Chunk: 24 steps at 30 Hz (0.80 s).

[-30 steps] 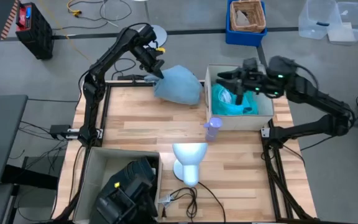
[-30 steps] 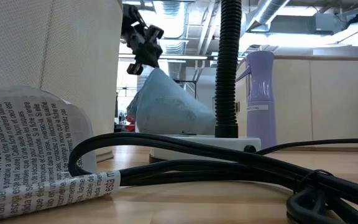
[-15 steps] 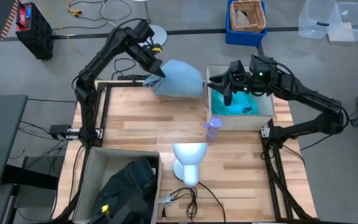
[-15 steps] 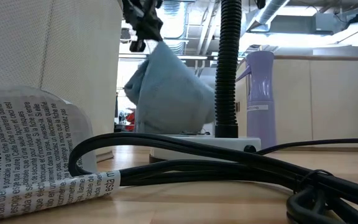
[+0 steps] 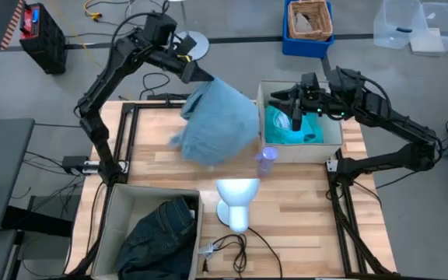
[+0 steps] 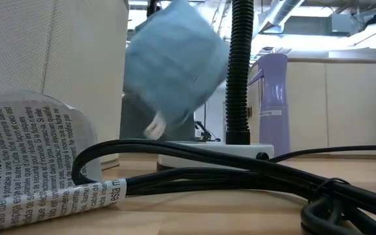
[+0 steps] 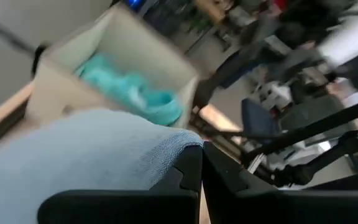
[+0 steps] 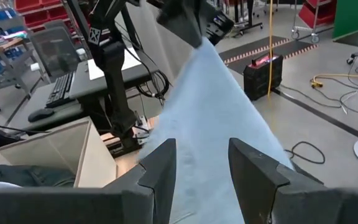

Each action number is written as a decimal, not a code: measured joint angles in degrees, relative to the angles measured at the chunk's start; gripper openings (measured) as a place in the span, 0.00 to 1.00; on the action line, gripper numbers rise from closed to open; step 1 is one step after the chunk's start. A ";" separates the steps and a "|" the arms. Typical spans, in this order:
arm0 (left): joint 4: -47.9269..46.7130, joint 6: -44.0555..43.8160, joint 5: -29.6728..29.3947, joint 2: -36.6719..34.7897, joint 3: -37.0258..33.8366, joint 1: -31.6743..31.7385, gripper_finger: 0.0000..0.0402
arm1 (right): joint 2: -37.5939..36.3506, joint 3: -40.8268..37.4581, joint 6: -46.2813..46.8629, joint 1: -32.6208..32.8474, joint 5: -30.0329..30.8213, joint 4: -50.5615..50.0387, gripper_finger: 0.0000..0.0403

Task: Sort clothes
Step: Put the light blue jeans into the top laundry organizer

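My left gripper (image 5: 197, 74) is shut on the pale blue garment (image 5: 220, 120), high over the table's far middle. The garment hangs below it in the low view (image 6: 172, 65) and covers the lower left of the left wrist view (image 7: 86, 162). My right gripper (image 5: 284, 105) is open and empty (image 8: 202, 165) over the white box (image 5: 329, 148), which holds the bright teal shirt (image 5: 290, 128). The dark blue-green jeans (image 5: 162, 241) lie in the box at the near left. The black garment does not show. My left gripper pinches a bunched upper edge of the pale blue garment (image 7: 179, 146) between its two fingers, which slant down from the far left. One layer or several, I cannot tell. The garment hangs slack below the fingers, its lower end (image 6: 155, 124) clear of the table.
A white desk lamp stands on the table's near middle, with a small lilac bottle (image 5: 266, 161) standing just beyond it beside the white box. Black cables (image 6: 240, 176) and a printed paper (image 6: 38, 170) lie at the near edge. Bare wood (image 5: 162, 159) shows left of the hanging garment.
My left gripper has risen with the pale blue garment. The garment, which rested on the table's far edge, has been lifted clear and hangs spread out below the gripper, swinging.
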 joint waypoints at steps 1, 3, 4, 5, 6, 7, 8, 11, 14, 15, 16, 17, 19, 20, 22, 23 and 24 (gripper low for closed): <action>1.85 -0.66 -0.08 -0.36 0.00 -0.42 0.00 | -0.20 0.00 0.02 0.02 0.00 0.03 0.40; 4.92 -1.87 -0.59 -1.07 0.00 -0.87 0.00 | -0.77 0.00 0.02 0.01 0.00 0.00 0.40; 6.17 -2.43 -1.12 -1.32 0.00 -1.04 0.00 | -1.00 0.00 0.02 0.03 0.00 0.00 0.40; 7.39 -2.88 -2.00 -1.55 0.00 -1.18 0.00 | -1.30 0.00 0.04 0.03 0.00 0.13 0.40; 8.57 -3.23 -2.43 -1.71 0.00 -1.27 0.00 | -1.63 0.00 0.04 0.03 0.00 0.17 0.40; 9.59 -3.40 -2.68 -1.84 0.00 -1.47 0.00 | -1.90 0.00 0.04 0.03 0.00 0.15 0.40; 10.45 -3.74 -3.35 -2.09 0.00 -1.60 0.00 | -2.14 0.00 0.04 0.03 0.00 0.17 0.40; 13.54 -4.33 -3.92 -2.78 0.00 -1.78 0.00 | -2.67 0.00 0.04 0.49 0.07 0.15 0.40; 16.72 -4.49 -5.43 -3.70 0.00 -1.70 0.00 | -2.97 0.00 0.04 1.28 0.06 0.04 0.40; 18.22 -4.60 -5.59 -3.93 0.00 -1.68 0.00 | -3.01 0.00 0.02 1.48 0.07 -0.06 0.40; 20.13 -5.14 -5.77 -4.21 0.00 -1.64 0.00 | -3.07 0.00 0.01 1.65 0.03 0.01 0.40; 22.35 -5.85 -5.85 -4.44 0.00 -1.66 0.00 | -3.10 0.00 0.02 1.95 0.06 0.07 0.40; 26.81 -7.04 -5.81 -4.66 0.00 -1.80 0.00 | -3.10 0.00 -0.01 2.41 0.06 0.02 0.40; 28.84 -7.84 -5.79 -4.69 0.09 -1.98 0.00 | -3.09 0.00 -0.09 2.60 0.08 0.04 0.40; 32.13 -9.27 -5.74 -4.70 0.20 -2.08 0.00 | -3.08 0.00 -0.50 2.72 0.07 0.16 0.40; 33.73 -9.86 -5.80 -4.67 0.19 -2.34 0.00 | -3.08 0.00 -0.75 2.73 0.07 0.22 0.40; 35.29 -10.24 -5.90 -4.56 0.17 -2.61 0.00 | -3.08 0.00 -0.85 2.80 0.07 0.29 0.40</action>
